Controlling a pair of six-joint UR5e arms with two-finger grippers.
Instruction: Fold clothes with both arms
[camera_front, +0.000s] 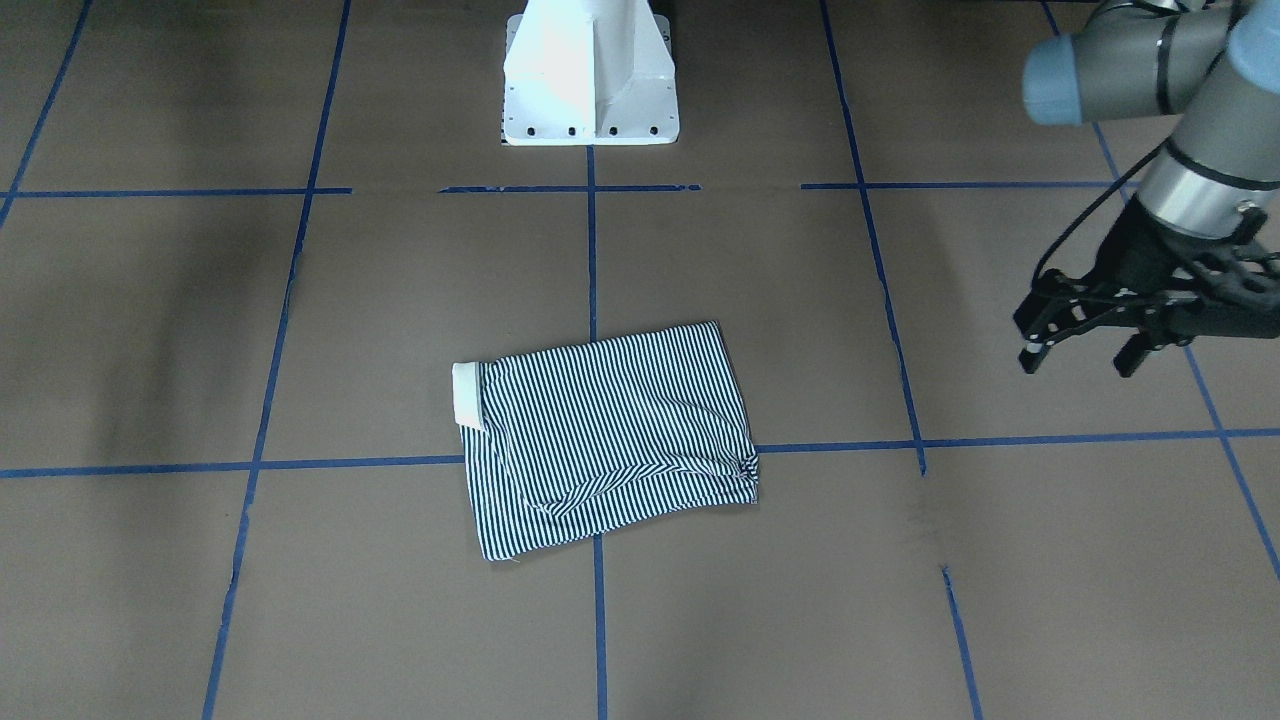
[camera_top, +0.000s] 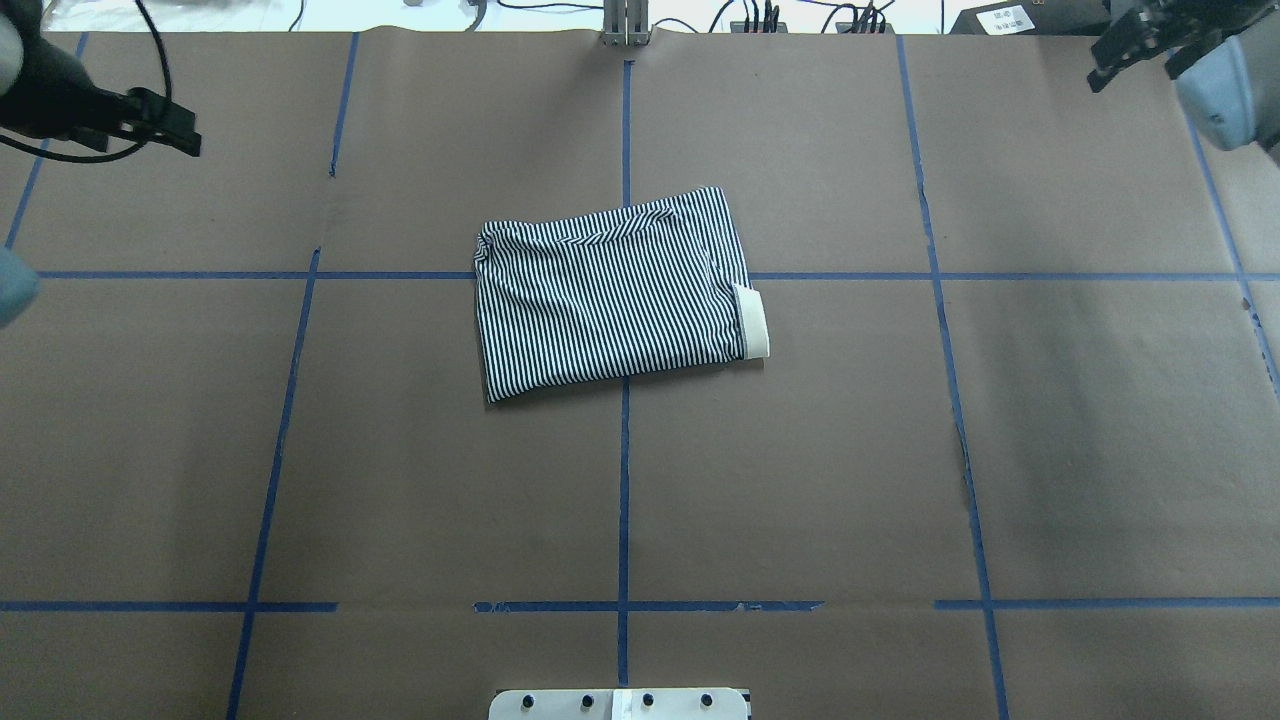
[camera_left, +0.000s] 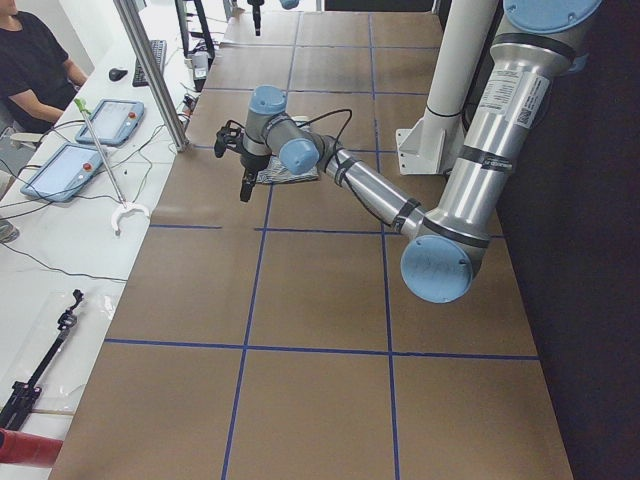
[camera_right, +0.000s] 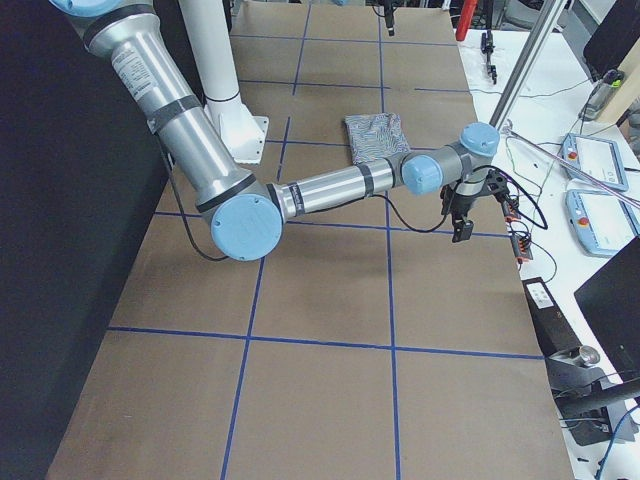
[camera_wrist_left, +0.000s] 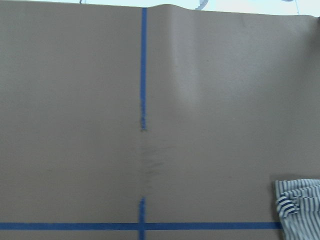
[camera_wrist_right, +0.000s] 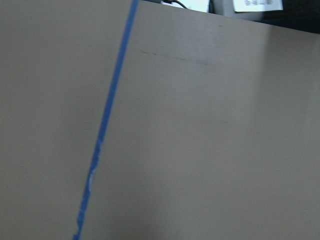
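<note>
Brown paper (camera_front: 300, 330) bears the folded shirt (camera_front: 610, 440), far from left gripper (camera_front: 1077, 365) and right gripper (camera_top: 1135, 75), both spread.

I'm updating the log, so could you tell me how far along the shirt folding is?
Looks done: the shirt lies as a compact folded rectangle, collar poking out one end. In hand: nothing; the left gripper is open and the right gripper sits clear of it. Left: perhaps tidying its skewed edges.
</note>
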